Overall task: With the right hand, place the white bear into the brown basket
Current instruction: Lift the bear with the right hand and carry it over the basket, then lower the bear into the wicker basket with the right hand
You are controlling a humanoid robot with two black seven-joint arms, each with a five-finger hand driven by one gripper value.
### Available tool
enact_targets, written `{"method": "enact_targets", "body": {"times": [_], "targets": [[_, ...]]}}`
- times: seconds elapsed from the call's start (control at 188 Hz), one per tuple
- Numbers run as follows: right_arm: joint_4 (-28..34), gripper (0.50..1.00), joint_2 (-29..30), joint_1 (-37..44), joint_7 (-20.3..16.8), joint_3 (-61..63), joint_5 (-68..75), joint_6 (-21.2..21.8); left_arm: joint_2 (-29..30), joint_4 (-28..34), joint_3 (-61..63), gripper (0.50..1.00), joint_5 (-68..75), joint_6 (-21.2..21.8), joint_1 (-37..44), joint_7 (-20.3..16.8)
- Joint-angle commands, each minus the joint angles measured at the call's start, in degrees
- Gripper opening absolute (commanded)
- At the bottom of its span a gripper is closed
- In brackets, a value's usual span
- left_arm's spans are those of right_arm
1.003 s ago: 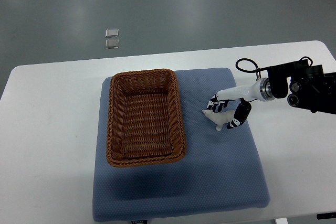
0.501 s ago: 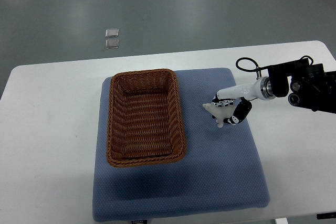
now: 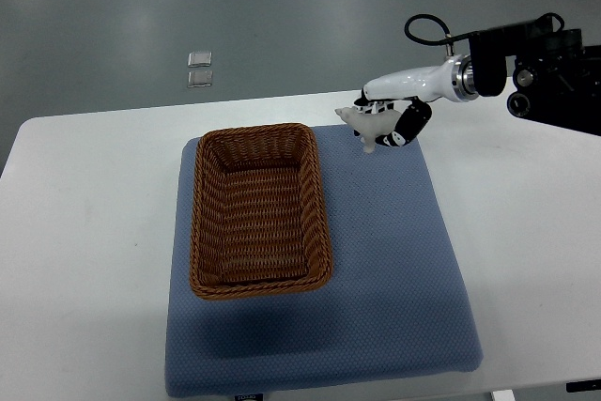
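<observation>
Top view: white tabletop (image 3: 84,232) carries a blue mat (image 3: 394,269), brown basket (image 3: 260,209) sits on the mat's left half, long axis running away from the robot, inside bare. Mat's right half is open, plenty of free room between basket's right rim and the mat's right edge; bare tabletop on both sides of the mat. Right arm comes in from the right edge near the top, black wrist housing with a looped cable, white forearm. Right hand (image 3: 387,119) is over the mat's far edge, just right of the basket's far right corner, not over the basket opening. Fingers (image 3: 410,126) curled around the white bear (image 3: 366,123), gripping it; bear sticks out leftward from the hand, toward the basket, looks lifted clear of the mat, though height is hard to judge from this steep angle. Bear and basket rim are near each other but apart. Two small clear squares (image 3: 199,69) on the grey floor beyond the tabletop. Small dark tag at the mat's near edge, too small to read; no other legible writing. Left arm not visible.
</observation>
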Motion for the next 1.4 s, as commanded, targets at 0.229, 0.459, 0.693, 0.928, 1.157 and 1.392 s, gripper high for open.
{"method": "enact_targets", "body": {"times": [0.229, 0.459, 0.693, 0.928, 1.157, 1.392], "targets": [[-10.98, 0.5, 17.8, 3.09, 0.0, -0.05, -0.2, -1.75, 0.0, 0.0, -0.09, 1.0, 0.0, 0.0, 0.0, 0.0], [-17.05, 0.5, 25.71, -1.65, -0.09, -0.05, -0.29, -4.56, 0.0, 0.0, -0.09, 1.0, 0.0, 0.0, 0.0, 0.0], [-20.83, 0.5, 26.77, -7.19, -0.09, -0.13, -3.36, -8.26, 0.0, 0.0, -0.09, 1.0, 0.0, 0.0, 0.0, 0.0], [-23.2, 0.5, 26.77, -9.92, -0.09, -0.13, -3.89, -8.96, 0.0, 0.0, -0.09, 1.0, 0.0, 0.0, 0.0, 0.0], [-23.56, 0.5, 26.77, -10.97, -0.09, -0.05, -5.03, -9.93, 0.0, 0.0, -0.09, 1.0, 0.0, 0.0, 0.09, 0.0], [-23.12, 0.5, 26.77, -11.15, 0.35, -0.05, -5.03, -10.37, 0.0, 0.0, -0.09, 1.0, 0.0, 0.0, 0.09, 0.0]]}}
